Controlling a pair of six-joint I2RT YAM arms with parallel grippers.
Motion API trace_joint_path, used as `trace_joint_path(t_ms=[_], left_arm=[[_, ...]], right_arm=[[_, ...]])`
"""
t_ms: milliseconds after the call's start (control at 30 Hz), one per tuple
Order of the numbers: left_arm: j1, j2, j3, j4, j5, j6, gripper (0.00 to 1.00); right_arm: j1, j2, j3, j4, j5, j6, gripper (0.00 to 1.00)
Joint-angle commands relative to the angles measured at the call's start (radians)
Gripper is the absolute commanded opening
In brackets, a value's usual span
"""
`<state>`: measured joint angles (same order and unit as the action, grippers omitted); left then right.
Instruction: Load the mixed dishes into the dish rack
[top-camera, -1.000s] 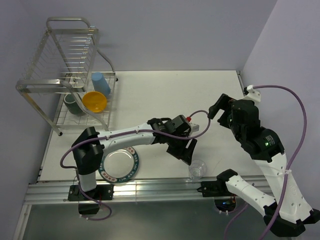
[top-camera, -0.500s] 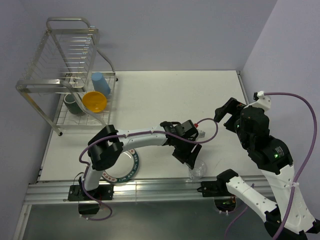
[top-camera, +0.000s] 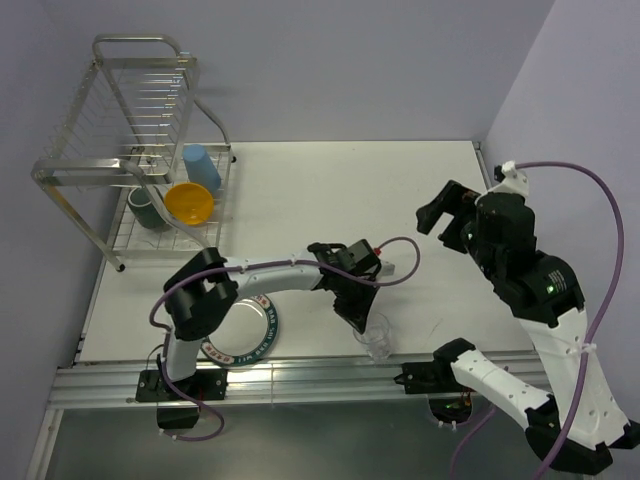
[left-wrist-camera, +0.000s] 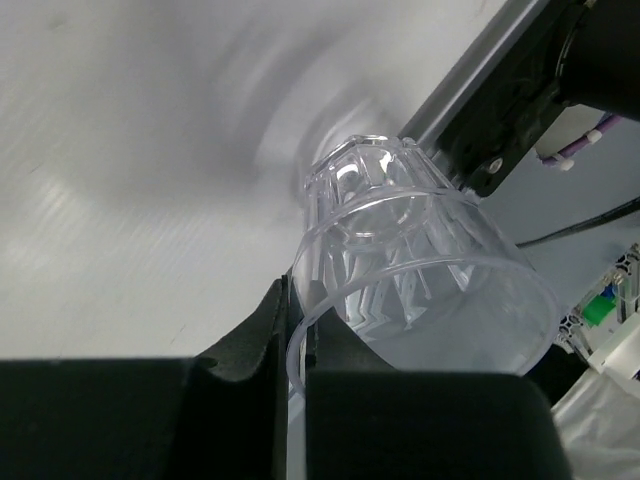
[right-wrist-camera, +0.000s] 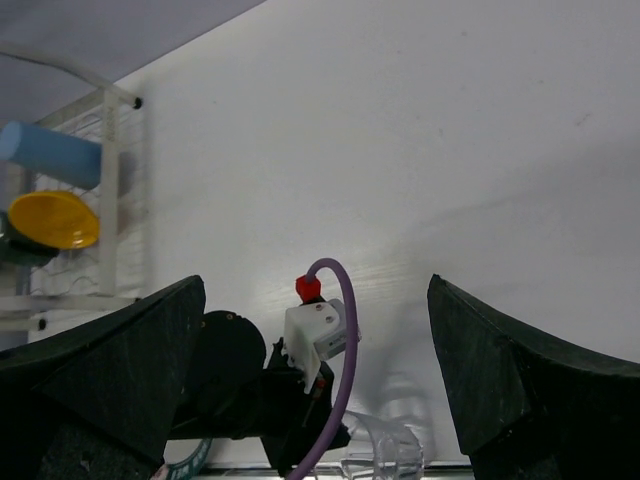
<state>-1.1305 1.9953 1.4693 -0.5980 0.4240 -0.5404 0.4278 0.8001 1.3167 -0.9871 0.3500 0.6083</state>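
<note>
At the worktop's (top-camera: 330, 190) ten o'clock corner stands the dish rack (top-camera: 120, 150). The right gripper (top-camera: 440, 222), at three o'clock, gapes wide and empty. At six o'clock the left gripper (top-camera: 366, 322) is clamped on the rim of the small clear glass (left-wrist-camera: 420, 260).

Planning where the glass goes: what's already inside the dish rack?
Inside the dish rack: an orange-yellow bowl, a light blue cup and a dark mug. The mug is partly covered by rack wires.
</note>
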Motion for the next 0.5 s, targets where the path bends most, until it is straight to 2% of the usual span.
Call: trace_joint_path(t_ms=[0, 100, 167, 233, 300, 333, 400, 433, 467], left_arm=[[0.057, -0.224, -0.053, 0.024, -0.054, 0.014, 0.00], [0.153, -0.396, -0.070, 0.008, -0.115, 0.034, 0.00], [0.195, -0.475, -0.044, -0.008, -0.160, 0.069, 0.00], [0.241, -0.587, -0.020, -0.008, -0.274, 0.115, 0.00], [0.273, -0.683, -0.014, 0.018, -0.350, 0.154, 0.00], [0.279, -0.713, -0.006, 0.044, -0.417, 0.189, 0.00], [0.284, -0.788, -0.001, 0.079, -0.511, 0.232, 0.00], [0.285, -0.811, 0.000, 0.119, -0.593, 0.272, 0.00], [0.285, -0.846, 0.003, 0.136, -0.631, 0.295, 0.00]], right_arm=[[-0.006, 0.091, 0.134, -0.008, -0.158, -0.002, 1.00], [-0.012, 0.175, 0.306, -0.042, -0.283, 0.028, 1.00], [-0.024, 0.211, 0.364, -0.048, -0.347, 0.071, 1.00], [-0.043, 0.257, 0.409, -0.045, -0.504, 0.120, 1.00], [-0.093, 0.296, 0.383, 0.000, -0.656, 0.237, 1.00], [-0.109, 0.303, 0.348, 0.031, -0.818, 0.295, 1.00], [-0.135, 0.289, 0.198, 0.222, -0.967, 0.500, 0.98], [-0.135, 0.277, 0.140, 0.410, -1.053, 0.584, 0.95], [-0.135, 0.260, 0.086, 0.511, -1.075, 0.757, 0.95]])
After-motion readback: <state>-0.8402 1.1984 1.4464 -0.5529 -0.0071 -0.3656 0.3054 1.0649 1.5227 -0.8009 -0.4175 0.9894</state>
